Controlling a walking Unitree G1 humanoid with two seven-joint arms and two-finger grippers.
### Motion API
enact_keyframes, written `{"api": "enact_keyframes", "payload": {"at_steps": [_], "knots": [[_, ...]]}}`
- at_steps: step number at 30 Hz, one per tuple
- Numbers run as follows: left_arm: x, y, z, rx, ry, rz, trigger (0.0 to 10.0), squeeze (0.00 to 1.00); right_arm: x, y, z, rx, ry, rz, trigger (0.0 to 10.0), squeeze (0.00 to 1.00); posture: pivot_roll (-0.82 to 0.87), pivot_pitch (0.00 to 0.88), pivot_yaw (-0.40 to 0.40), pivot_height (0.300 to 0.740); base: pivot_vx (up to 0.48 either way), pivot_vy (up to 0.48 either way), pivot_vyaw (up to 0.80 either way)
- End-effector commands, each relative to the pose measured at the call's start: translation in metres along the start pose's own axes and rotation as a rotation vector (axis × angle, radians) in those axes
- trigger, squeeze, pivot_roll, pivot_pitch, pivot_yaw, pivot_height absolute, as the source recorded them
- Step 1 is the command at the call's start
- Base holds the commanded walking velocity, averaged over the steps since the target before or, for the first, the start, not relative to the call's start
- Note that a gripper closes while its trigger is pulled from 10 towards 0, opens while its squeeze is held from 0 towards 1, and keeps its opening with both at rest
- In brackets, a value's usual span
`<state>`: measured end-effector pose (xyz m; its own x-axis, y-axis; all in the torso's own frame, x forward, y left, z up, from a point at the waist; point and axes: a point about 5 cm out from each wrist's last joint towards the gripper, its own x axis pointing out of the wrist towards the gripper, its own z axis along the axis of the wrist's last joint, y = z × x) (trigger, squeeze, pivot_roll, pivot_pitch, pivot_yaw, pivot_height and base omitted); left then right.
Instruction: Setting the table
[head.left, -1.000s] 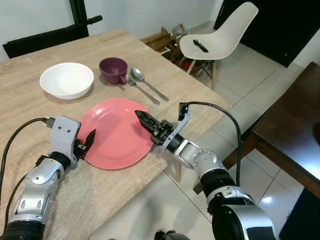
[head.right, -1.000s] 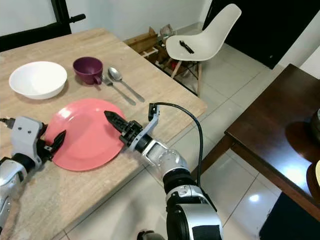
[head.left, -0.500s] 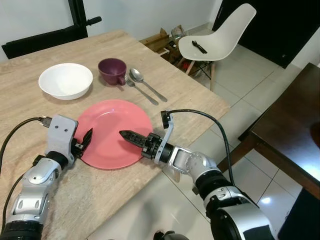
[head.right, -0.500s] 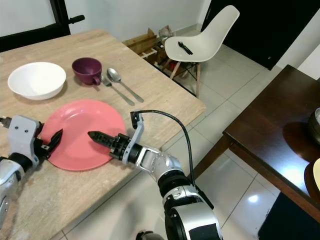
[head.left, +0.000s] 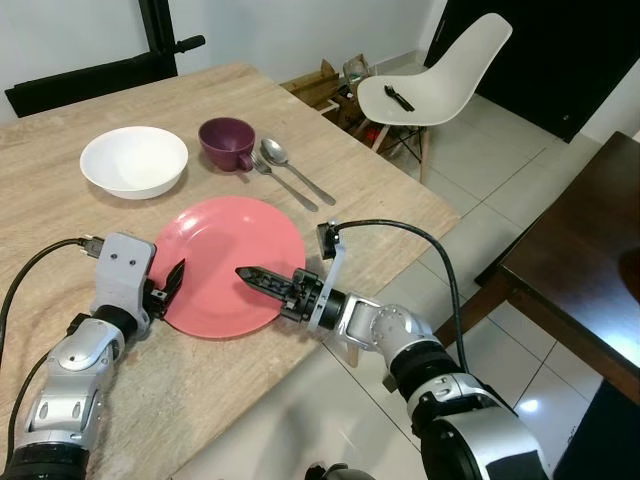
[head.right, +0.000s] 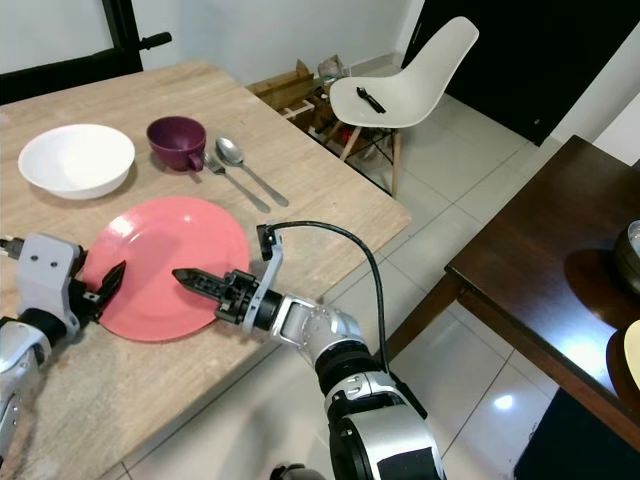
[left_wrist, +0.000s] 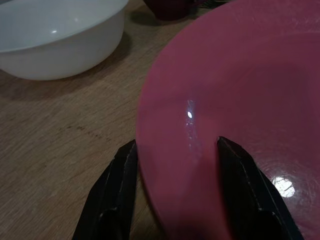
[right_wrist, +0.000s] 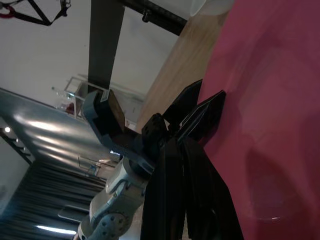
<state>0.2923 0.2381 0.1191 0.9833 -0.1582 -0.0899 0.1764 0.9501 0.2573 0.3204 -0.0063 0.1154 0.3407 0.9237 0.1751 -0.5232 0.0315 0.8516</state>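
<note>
Careful, your left gripper (left_wrist: 177, 197) straddles the pink plate (head.left: 225, 262) rim, jaws spread; right gripper (head.left: 262, 279) pressed together above it. Stiff, glossy, breakable: take the rim.

Head pair looks down and forward over the bench (head.left: 380, 200), plate (head.left: 225, 265) lower left of frame. Each wrist view sits very close along its claw; all four share the plate.

Left end effector (head.left: 172, 281) fingers spread (wrist low); right end effector (head.left: 262, 280) fingers together, outstretched.
</note>
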Motion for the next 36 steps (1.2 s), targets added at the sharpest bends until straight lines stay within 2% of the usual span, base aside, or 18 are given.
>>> {"api": "enact_keyframes", "payload": {"at_steps": [1,4,8,9,11,12,13,17,20,23,24,26,28,30,31,32,34,36], "knots": [[-0.006,-0.021,-0.031,-0.028,0.139,-0.089,10.0,0.00,0.053,0.033,-0.034,0.105,0.031,0.195,0.0,0.00,0.07,0.096,-0.075,0.740,0.000,0.000,0.00],[-0.004,-0.020,-0.029,-0.035,0.132,-0.080,10.0,0.00,0.054,0.038,-0.027,0.090,0.019,0.219,0.0,0.00,0.07,0.096,-0.075,0.740,0.000,0.000,0.00],[0.001,-0.017,-0.013,-0.081,0.071,-0.059,10.0,0.00,0.055,0.050,-0.012,0.031,-0.006,0.276,0.0,0.00,0.07,0.096,-0.075,0.740,0.000,0.000,0.00],[0.002,-0.016,-0.009,-0.092,0.053,-0.056,10.0,0.00,0.055,0.054,-0.008,0.016,-0.010,0.292,0.0,0.00,0.07,0.096,-0.075,0.740,0.000,0.000,0.00],[0.005,-0.012,0.015,-0.132,-0.032,-0.047,10.0,0.00,0.057,0.068,0.003,-0.041,-0.020,0.334,0.0,0.00,0.06,0.095,-0.068,0.740,0.000,0.000,0.00],[0.006,-0.009,0.028,-0.151,-0.076,-0.044,10.0,0.00,0.058,0.076,0.008,-0.069,-0.028,0.361,3.6,0.00,0.06,0.095,-0.068,0.740,0.000,0.000,0.00],[0.007,-0.006,0.041,-0.163,-0.118,-0.043,10.0,0.00,0.058,0.084,0.013,-0.093,-0.033,0.388,10.0,0.00,0.06,0.095,-0.068,0.740,0.000,0.000,0.00],[0.001,0.005,0.081,-0.151,-0.238,-0.064,10.0,0.00,0.060,0.109,0.024,-0.121,-0.049,0.474,10.0,0.00,0.05,0.095,-0.062,0.740,0.000,0.000,0.00],[-0.002,0.009,0.091,-0.138,-0.267,-0.070,10.0,0.00,0.061,0.115,0.025,-0.125,-0.052,0.500,10.0,0.00,0.05,0.095,-0.062,0.740,0.000,0.000,0.00],[-0.011,0.020,0.115,-0.151,-0.338,-0.050,10.0,0.00,0.061,0.123,0.026,-0.141,-0.051,0.521,10.0,0.00,0.06,0.096,-0.062,0.740,0.000,0.000,0.00],[-0.016,0.025,0.126,-0.159,-0.374,-0.046,10.0,0.00,0.062,0.118,0.024,-0.165,-0.045,0.485,10.0,0.00,0.06,0.096,-0.062,0.740,0.000,0.000,0.00],[-0.019,0.028,0.133,-0.163,-0.397,-0.045,10.0,0.00,0.063,0.114,0.022,-0.183,-0.040,0.457,10.0,0.00,0.06,0.096,-0.062,0.740,0.000,0.000,0.00],[-0.028,0.035,0.152,-0.172,-0.451,-0.054,10.0,0.00,0.061,0.101,0.020,-0.199,-0.046,0.371,10.0,0.00,0.07,0.091,-0.067,0.740,0.000,0.000,0.00],[-0.036,0.038,0.166,-0.171,-0.489,-0.084,10.0,0.00,0.059,0.087,0.020,-0.232,-0.059,0.277,10.0,0.00,0.07,0.091,-0.067,0.740,0.000,0.000,0.00],[-0.036,0.038,0.166,-0.171,-0.489,-0.084,10.0,0.00,0.059,0.087,0.020,-0.232,-0.059,0.277,10.0,0.00,0.07,0.091,-0.067,0.740,0.000,0.000,0.00],[-0.042,0.038,0.175,-0.177,-0.511,-0.114,10.0,0.00,0.057,0.079,0.021,-0.258,-0.075,0.207,10.0,0.00,0.07,0.091,-0.067,0.740,0.000,0.000,0.00],[-0.045,0.038,0.183,-0.227,-0.542,-0.123,10.0,0.00,0.053,0.076,0.023,-0.244,-0.093,0.193,10.0,0.00,0.08,0.088,-0.063,0.740,0.000,0.000,0.00],[-0.046,0.038,0.190,-0.313,-0.583,-0.132,10.0,0.00,0.047,0.073,0.030,-0.232,-0.134,0.169,10.0,0.00,0.08,0.086,-0.060,0.740,0.000,0.000,0.00]]}}
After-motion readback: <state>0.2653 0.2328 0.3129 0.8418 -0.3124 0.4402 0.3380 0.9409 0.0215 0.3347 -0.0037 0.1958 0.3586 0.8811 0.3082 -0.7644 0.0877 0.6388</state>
